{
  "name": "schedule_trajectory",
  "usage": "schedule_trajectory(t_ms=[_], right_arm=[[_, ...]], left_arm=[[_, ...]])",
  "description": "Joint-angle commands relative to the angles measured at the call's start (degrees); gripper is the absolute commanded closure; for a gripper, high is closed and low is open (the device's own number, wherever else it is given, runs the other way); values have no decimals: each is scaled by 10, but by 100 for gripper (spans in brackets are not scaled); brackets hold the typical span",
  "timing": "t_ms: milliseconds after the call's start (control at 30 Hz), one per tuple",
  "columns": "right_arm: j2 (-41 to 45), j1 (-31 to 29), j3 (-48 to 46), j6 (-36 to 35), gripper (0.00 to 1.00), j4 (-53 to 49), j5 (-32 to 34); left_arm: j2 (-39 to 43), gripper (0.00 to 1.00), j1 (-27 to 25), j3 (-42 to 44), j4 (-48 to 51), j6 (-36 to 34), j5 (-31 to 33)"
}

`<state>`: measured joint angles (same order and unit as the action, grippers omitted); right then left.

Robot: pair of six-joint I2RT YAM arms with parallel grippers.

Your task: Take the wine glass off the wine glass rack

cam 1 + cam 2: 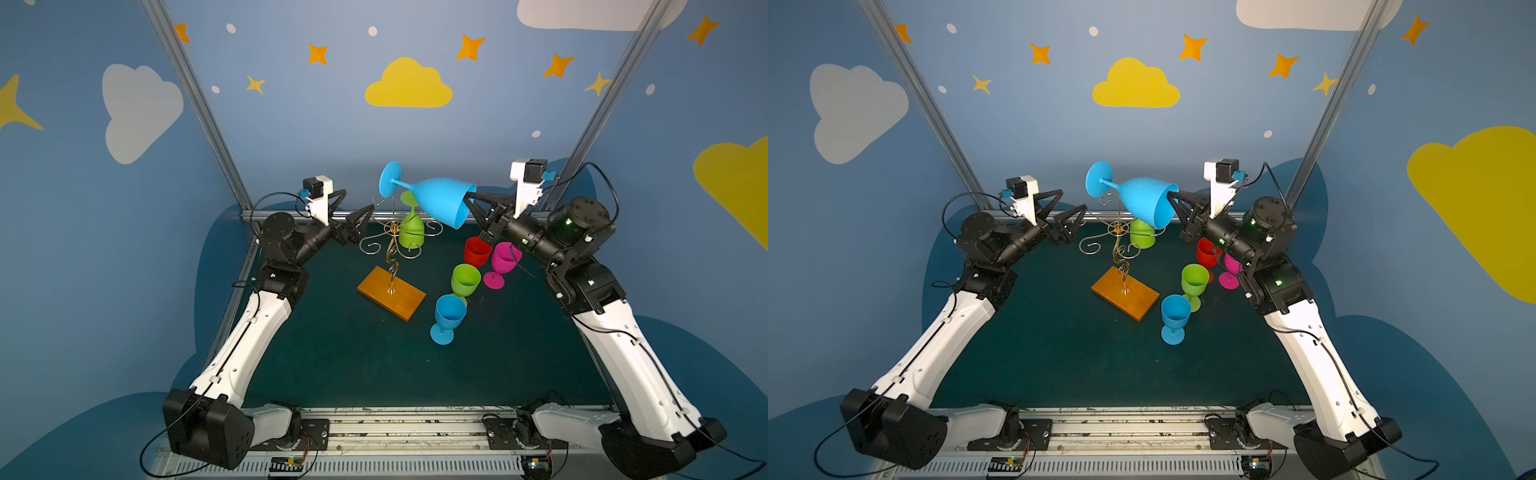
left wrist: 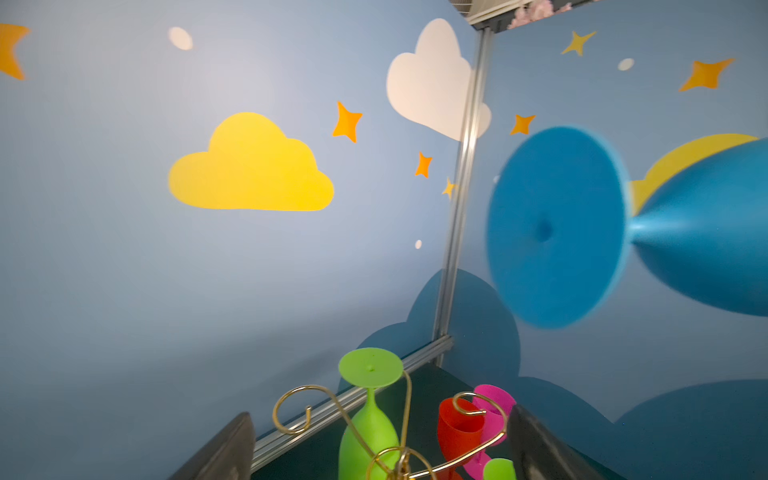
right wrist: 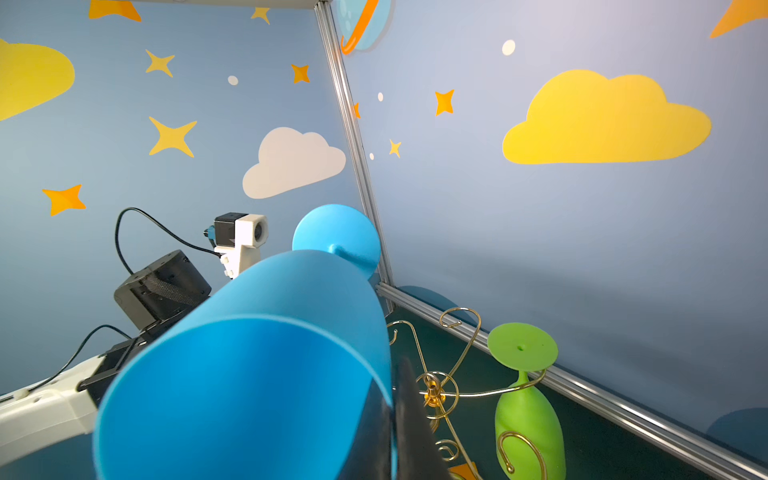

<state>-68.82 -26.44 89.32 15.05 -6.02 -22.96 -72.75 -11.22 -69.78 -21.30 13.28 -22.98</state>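
Above the rack (image 1: 392, 245), your right gripper (image 1: 471, 195) pinches the rim of the blue glass (image 1: 436, 199), one finger inside the bowl and one outside, clamped tight. That glass lies nearly level in the air, foot pointing toward the left arm, and both top views show it clear of the gold hooks. From the right wrist view the bowl (image 3: 249, 365) fills the near field, with the dark finger (image 3: 411, 424) against its rim.

Your left gripper (image 1: 359, 228) sits just beside the rack's top scrolls with its jaws spread wide, grasping nothing; the left wrist view shows both fingers (image 2: 224, 453) apart and the blue foot off to one side, unheld.

One green glass (image 1: 412, 226) hangs upside down from a hook on the far side of the rack.

Over on the mat, four glasses stand upright right of the wooden base: red (image 1: 476, 251), pink (image 1: 503, 264), green (image 1: 465, 280) and blue (image 1: 448, 318).
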Motion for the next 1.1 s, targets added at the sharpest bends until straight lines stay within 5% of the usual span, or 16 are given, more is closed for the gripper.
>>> schedule_trajectory(t_ms=[0, 167, 433, 1067], right_arm=[[11, 2, -1, -28, 100, -27, -3], [6, -25, 18, -74, 100, -99, -43], [-14, -114, 39, -159, 100, -279, -37], [-72, -232, -61, -157, 100, -447, 165]], left_arm=[[15, 7, 45, 18, -30, 55, 61], [16, 7, 124, 34, -43, 149, 66], [3, 7, 163, 36, -60, 187, 35], [-3, 7, 177, 45, -73, 207, 28]])
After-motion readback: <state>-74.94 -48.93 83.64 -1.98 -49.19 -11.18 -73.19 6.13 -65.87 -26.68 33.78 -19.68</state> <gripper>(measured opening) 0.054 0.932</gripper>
